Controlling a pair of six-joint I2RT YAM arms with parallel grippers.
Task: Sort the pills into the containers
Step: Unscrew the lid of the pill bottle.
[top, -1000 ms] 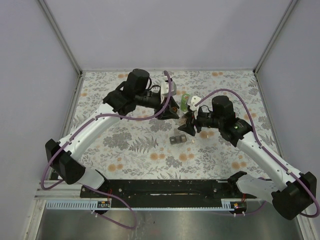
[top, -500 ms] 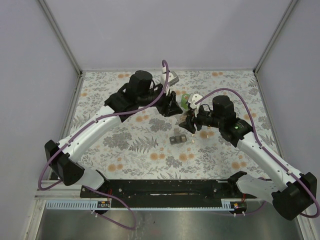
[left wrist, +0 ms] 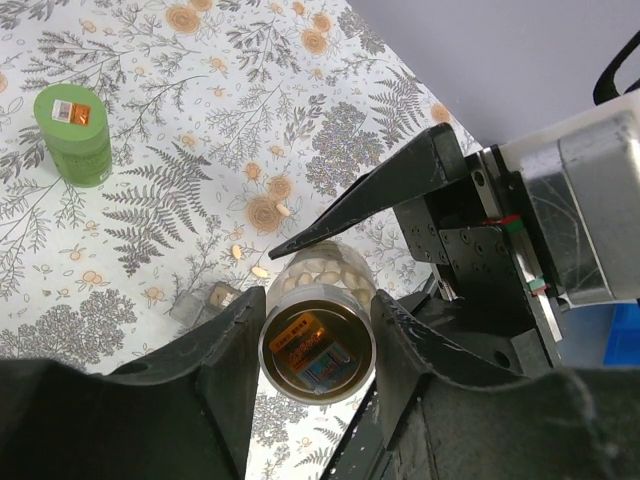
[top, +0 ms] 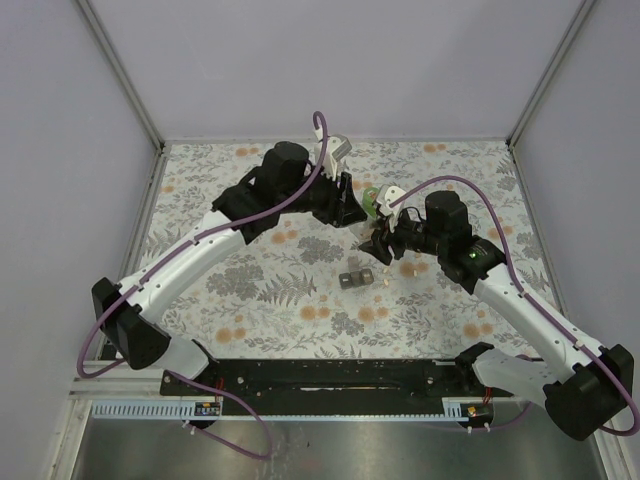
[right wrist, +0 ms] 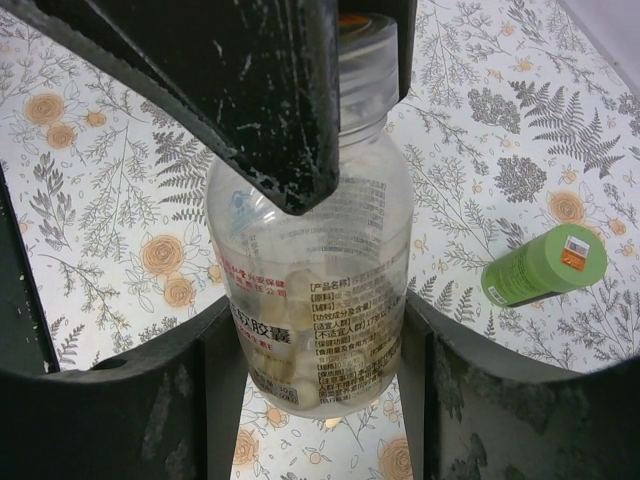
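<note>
Over the worktop (top: 250, 280), both arms hold the clear bottle (right wrist: 310, 290). The right fingers (right wrist: 160, 400) are part-closed on its body and the left fingers (left wrist: 215, 370) part-closed on its cap (left wrist: 317, 342). To unscrew well, brace the body and twist squarely with the mouth up. A green bottle (left wrist: 73, 135) sits apart, with loose pills (left wrist: 284, 210) nearby. The label's East Asian print is partly readable. Both tops carry orange stickers.

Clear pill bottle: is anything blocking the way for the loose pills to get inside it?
Yes. The bottle has its cap on, covering the mouth; the left gripper is closed around the cap, the right gripper holds the body. Loose pills lie on the table.
</note>
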